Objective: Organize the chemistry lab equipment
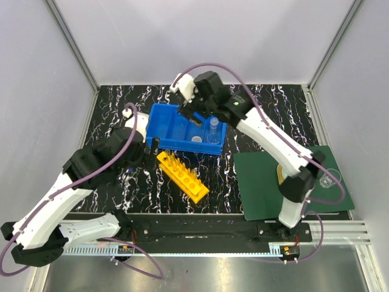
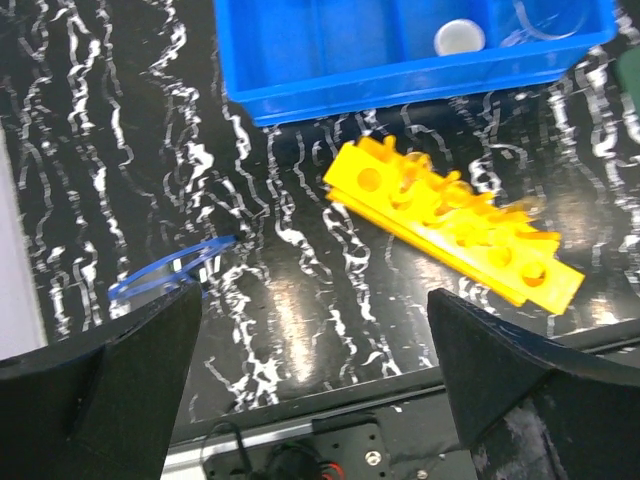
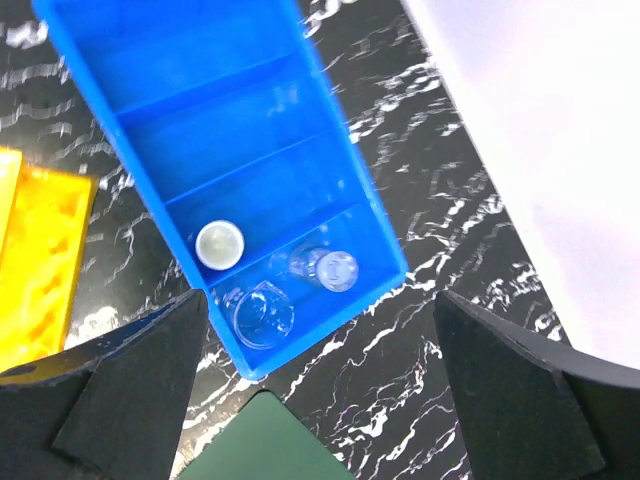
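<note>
The blue divided bin [image 1: 182, 148] sits at mid-table. Its right end compartment [image 3: 350, 190] holds a clear beaker [image 3: 262, 315] and a small glass tube [image 3: 330, 268]. The compartment beside it holds the white round piece [image 3: 219, 245]. My right gripper [image 3: 320, 400] hangs open above that end of the bin [image 1: 193, 115] with nothing between its fingers. The yellow rack [image 1: 182, 176] lies aslant in front of the bin, also seen as the rack [image 2: 450, 215] in the left wrist view. My left gripper [image 2: 315, 380] is open and empty, high at the rack's left [image 1: 146, 152].
A dark green mat [image 1: 261, 182] covers the table's right side, with a clear glass piece [image 1: 330, 180] near its right edge. A thin blue wire-like item [image 2: 165, 270] lies by my left finger. White walls enclose the table on three sides.
</note>
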You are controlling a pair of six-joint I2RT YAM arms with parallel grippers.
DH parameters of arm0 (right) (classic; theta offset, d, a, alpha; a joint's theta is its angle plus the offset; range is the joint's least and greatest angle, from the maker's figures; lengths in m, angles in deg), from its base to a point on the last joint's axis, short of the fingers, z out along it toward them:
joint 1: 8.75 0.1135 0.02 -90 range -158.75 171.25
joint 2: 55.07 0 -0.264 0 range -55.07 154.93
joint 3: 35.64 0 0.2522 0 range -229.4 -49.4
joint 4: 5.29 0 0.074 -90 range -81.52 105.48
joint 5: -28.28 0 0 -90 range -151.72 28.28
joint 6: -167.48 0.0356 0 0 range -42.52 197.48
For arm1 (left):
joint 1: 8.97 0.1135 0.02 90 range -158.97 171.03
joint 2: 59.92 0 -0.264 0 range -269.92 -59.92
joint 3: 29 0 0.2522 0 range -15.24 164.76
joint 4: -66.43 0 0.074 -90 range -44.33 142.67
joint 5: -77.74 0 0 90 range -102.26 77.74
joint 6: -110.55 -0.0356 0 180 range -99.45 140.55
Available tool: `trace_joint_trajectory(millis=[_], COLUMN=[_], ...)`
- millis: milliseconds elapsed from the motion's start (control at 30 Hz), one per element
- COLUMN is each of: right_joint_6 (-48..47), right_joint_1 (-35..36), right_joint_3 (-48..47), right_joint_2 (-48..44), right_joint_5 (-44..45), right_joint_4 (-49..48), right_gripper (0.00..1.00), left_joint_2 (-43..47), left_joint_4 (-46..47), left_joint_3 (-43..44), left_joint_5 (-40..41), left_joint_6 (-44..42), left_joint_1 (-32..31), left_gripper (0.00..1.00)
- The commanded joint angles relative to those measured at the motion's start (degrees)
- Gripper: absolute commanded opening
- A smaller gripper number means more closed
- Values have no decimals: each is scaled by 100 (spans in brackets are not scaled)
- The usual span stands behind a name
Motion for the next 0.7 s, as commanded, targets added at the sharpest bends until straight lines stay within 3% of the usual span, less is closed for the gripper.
trace_joint_trajectory(millis=[0,167,333,667], right_joint_6=[984,1423,1670,2092], right_joint_1=[17,17,17,26], right_joint_3=[325,1220,2467,3024], right_joint_2=[-1007,-1991,-3141,-4031], right_joint_5=[1356,1323,1061,156], right_joint_4=[-456,-509,-1378,-1476], right_gripper=[100,100,100,100], left_joint_2=[-249,-521,-837,-127], left_joint_4=[-334,-185,-184,317], left_joint_3=[94,-293,-627,-1672], left_joint_5=[880,1346,1725,-101], left_joint_6=[-566,-1534,-2528,-3767], left_joint_1=[30,30,109,1374], left_gripper=[99,99,99,99])
